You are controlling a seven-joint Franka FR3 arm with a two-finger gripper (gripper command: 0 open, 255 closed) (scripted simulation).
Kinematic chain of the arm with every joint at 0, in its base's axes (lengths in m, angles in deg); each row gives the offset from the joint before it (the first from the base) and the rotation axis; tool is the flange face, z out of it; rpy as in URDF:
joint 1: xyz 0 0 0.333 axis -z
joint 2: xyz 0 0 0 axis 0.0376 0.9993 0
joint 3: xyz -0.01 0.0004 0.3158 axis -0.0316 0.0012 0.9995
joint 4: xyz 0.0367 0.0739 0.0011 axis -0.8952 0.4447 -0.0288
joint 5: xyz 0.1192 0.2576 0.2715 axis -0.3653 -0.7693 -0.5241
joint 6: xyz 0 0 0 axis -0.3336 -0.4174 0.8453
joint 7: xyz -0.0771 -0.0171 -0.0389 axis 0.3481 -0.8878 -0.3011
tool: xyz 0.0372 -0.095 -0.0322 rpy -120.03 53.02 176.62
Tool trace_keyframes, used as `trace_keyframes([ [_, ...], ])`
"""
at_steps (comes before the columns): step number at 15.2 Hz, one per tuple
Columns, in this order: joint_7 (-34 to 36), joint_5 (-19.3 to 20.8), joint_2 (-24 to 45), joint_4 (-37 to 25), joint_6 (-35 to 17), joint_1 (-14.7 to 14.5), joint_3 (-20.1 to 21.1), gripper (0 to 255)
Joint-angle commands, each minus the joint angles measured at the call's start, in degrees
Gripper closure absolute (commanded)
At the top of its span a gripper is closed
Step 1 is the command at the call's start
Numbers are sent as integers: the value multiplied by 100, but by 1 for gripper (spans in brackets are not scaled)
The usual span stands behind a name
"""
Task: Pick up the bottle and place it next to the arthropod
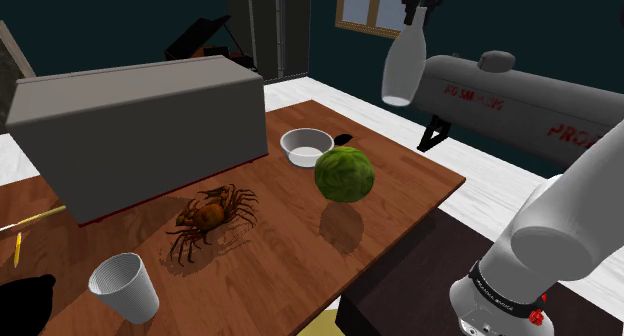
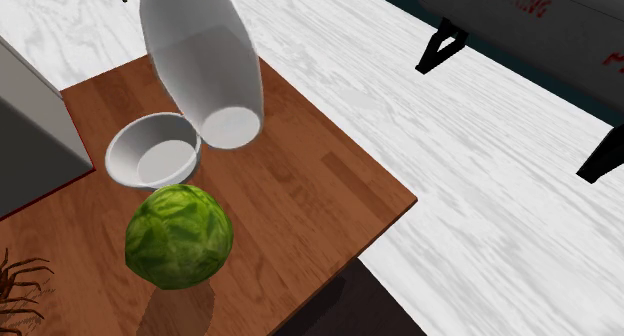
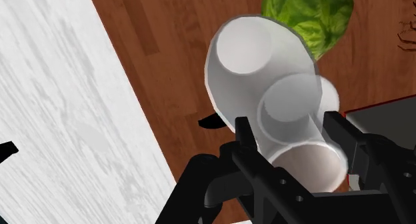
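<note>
A white bottle [image 1: 402, 66] hangs high in the air above the table's far right corner, neck up, with my gripper [image 1: 421, 8] shut on its neck. In the wrist view the two black fingers [image 3: 243, 133] clasp the bottle [image 3: 257, 69] near its mouth, its base pointing down at the table. The arthropod is a brown crab [image 1: 210, 216] lying on the wooden table [image 1: 410, 189], well to the shoulder view's left of the bottle. Its leg tips show at the second exterior view's lower left [image 2: 15, 289]. The bottle [image 2: 205, 54] floats over the bowl there.
A green cabbage [image 1: 344, 174] and a white bowl [image 1: 306, 146] sit between the bottle and the crab. A large grey box [image 1: 140, 119] stands behind the crab and a white cup [image 1: 125, 286] in front of it. A grey tank [image 1: 520, 94] stands on the floor beyond the table.
</note>
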Motion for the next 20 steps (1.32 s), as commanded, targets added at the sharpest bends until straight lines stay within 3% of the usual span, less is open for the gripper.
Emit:
trace_keyframes([
  [1,321,62,-271,251,10,-113,204,255],
  [10,1692,18,-936,943,8,-542,1135,255],
  [20,3185,-232,-1041,1022,51,-968,2181,255],
])
